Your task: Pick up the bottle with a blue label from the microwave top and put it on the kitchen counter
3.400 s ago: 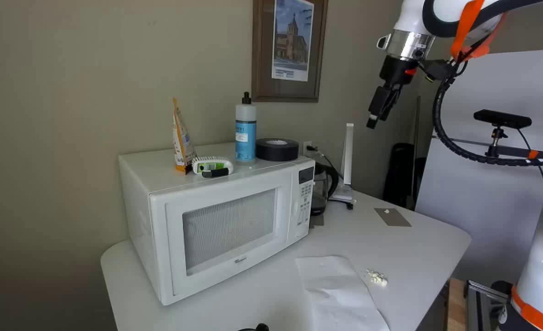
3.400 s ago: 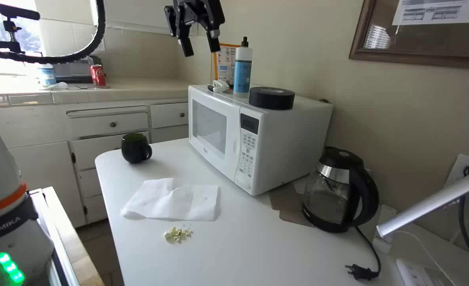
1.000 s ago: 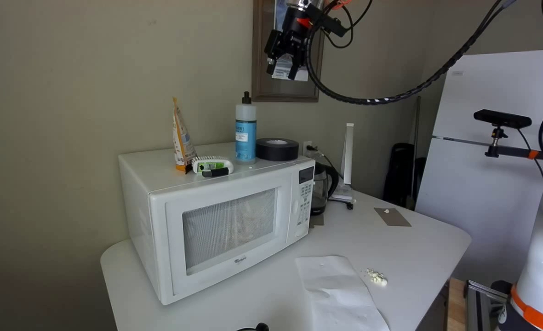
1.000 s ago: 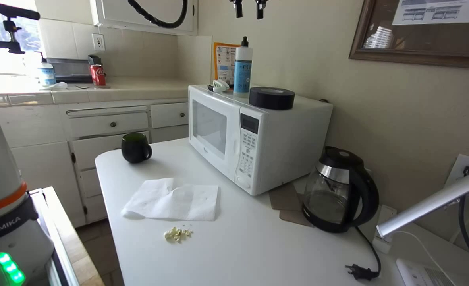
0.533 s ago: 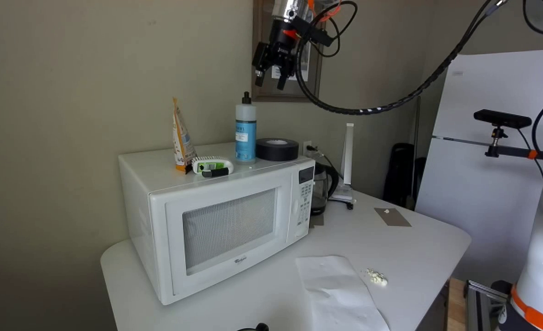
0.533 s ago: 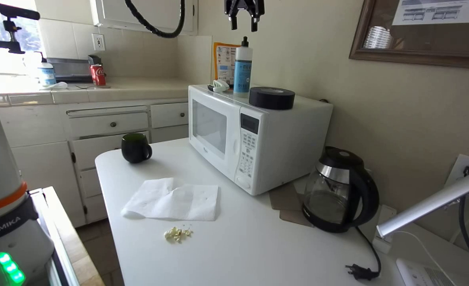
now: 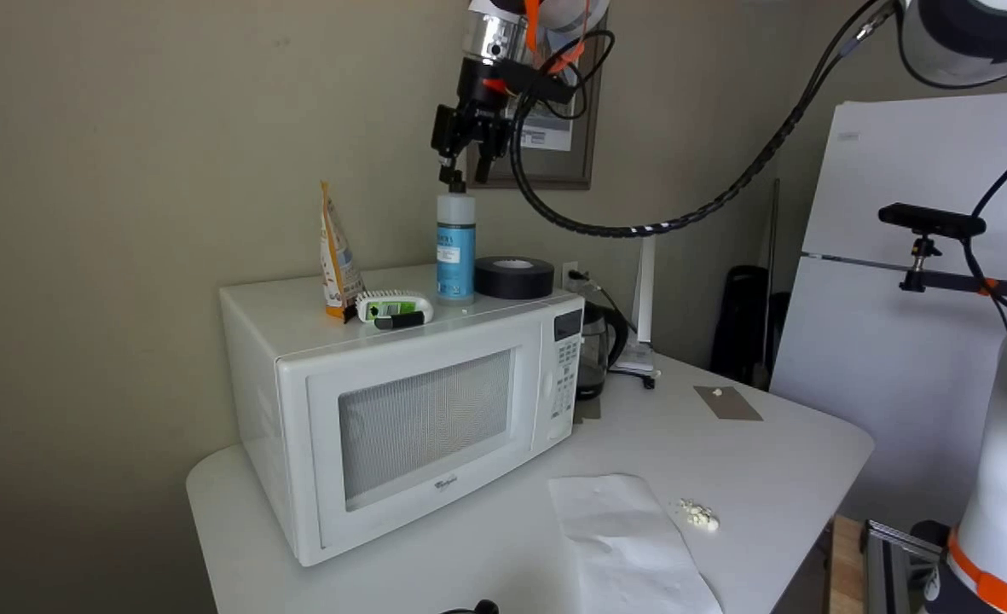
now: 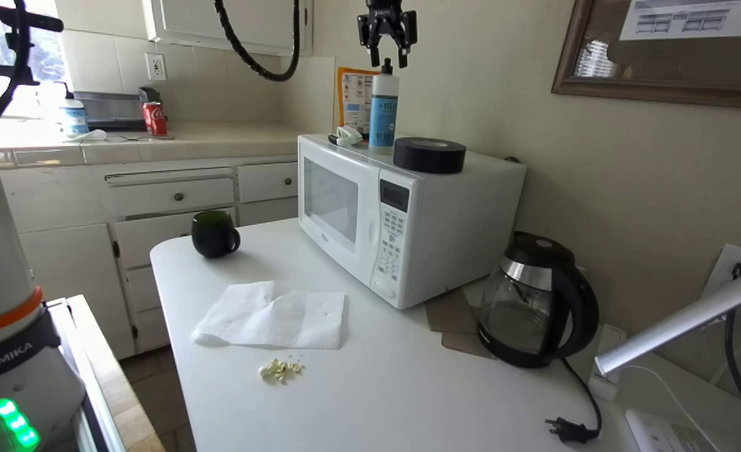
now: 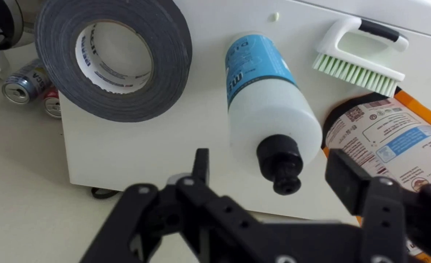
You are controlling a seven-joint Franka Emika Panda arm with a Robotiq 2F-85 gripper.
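The bottle stands upright on top of the white microwave, with a blue label and a black cap. It shows in both exterior views and in the wrist view. My gripper is open and points down just above the bottle. In the wrist view the black cap lies between the open fingers, with a gap on each side. In an exterior view the fingertips are about level with the cap's top. The white table holds the microwave.
A black tape roll sits close beside the bottle. A white brush and an orange-edged bag stand on its other side. The wall with a framed picture is behind. A kettle, paper towel, crumbs and black mug are on the white table.
My gripper has swung in from the side to over the microwave, then come down until its fingertips flank the bottle's cap. It has stayed open. The bottle has not moved.
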